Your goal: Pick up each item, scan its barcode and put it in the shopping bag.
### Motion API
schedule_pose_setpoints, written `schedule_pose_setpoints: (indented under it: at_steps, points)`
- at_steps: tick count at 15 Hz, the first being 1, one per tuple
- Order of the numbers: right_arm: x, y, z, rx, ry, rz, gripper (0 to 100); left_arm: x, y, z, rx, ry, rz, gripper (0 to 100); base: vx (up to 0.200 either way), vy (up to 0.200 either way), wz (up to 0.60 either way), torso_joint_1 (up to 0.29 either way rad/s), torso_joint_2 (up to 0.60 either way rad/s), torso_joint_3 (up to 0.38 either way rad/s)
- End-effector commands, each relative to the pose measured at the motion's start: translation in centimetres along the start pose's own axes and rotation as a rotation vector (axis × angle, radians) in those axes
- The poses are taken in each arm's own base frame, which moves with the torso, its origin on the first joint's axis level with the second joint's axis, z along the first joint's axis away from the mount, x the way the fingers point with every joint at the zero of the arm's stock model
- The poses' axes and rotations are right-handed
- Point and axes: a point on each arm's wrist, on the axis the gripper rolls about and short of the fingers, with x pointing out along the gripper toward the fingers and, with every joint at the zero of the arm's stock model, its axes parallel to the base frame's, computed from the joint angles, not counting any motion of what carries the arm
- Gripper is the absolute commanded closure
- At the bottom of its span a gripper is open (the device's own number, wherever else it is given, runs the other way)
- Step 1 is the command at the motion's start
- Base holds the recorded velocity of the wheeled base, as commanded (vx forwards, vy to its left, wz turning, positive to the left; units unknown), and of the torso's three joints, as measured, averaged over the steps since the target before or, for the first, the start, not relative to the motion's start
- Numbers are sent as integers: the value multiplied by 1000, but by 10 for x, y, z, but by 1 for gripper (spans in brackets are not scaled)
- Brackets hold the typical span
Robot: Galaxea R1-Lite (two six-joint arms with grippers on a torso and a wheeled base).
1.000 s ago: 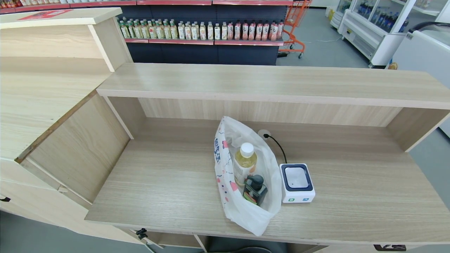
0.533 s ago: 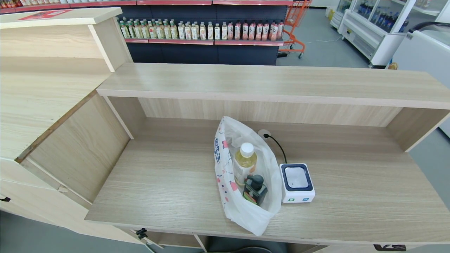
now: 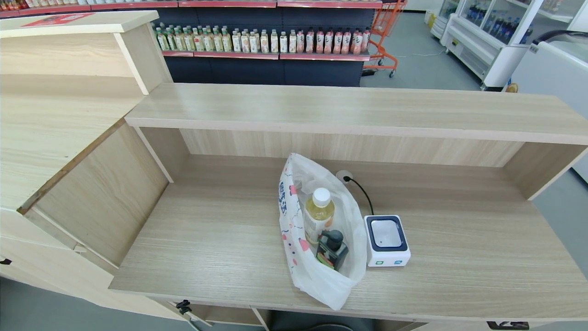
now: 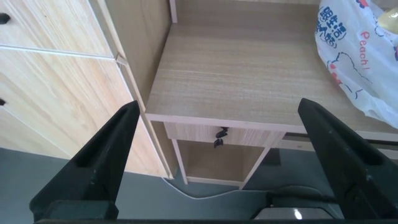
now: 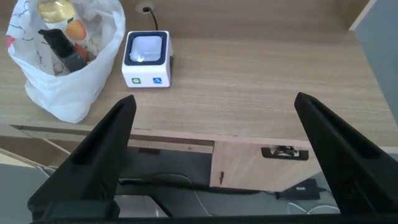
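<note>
Now my left tool [image 4: 219, 109] and right tool [image 5: 216, 102] both hang empty, jaws spread apart, before the counter [image 3: 459, 276] edge, and the shopping bag [image 3: 294, 248], with the tea bottle [image 3: 319, 214] and pump bottle [image 3: 331, 250] inside, lies ahead between them, its long axis pointing away from me.

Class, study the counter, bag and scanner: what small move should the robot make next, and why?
Probably none beyond parking the arms: the yellow drink bottle and the dark pump bottle already stand inside the shopping bag beside the scanner, and the left gripper and right gripper hang open, holding nothing, off the counter edge nearest the robot. The task looks finished.
</note>
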Motion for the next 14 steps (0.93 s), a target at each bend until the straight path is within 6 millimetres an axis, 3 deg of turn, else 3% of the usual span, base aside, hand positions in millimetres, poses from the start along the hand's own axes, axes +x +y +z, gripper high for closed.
schedule_pose_setpoints:
  at_steps: [1, 5, 8, 14]
  points:
    - [0, 0, 0, 5, 4, 2, 0, 0, 0, 0, 1, 0, 2, 0, 0, -200, 0, 7, 2, 2]
    - [0, 0, 0, 4, 4, 2, 0, 0, 0, 0, -2, 0, 2, 0, 0, -200, 0, 7, 4, 4]
    - [0, 0, 0, 1, 4, 2, 0, 0, 0, 0, 3, 3, 0, 0, 0, 0, 0, 0, 0, 0]
    - [0, 0, 0, -1, 4, 2, 0, 0, 0, 0, -3, 0, 2, 0, 167, 0, 0, 0, 2, 2]
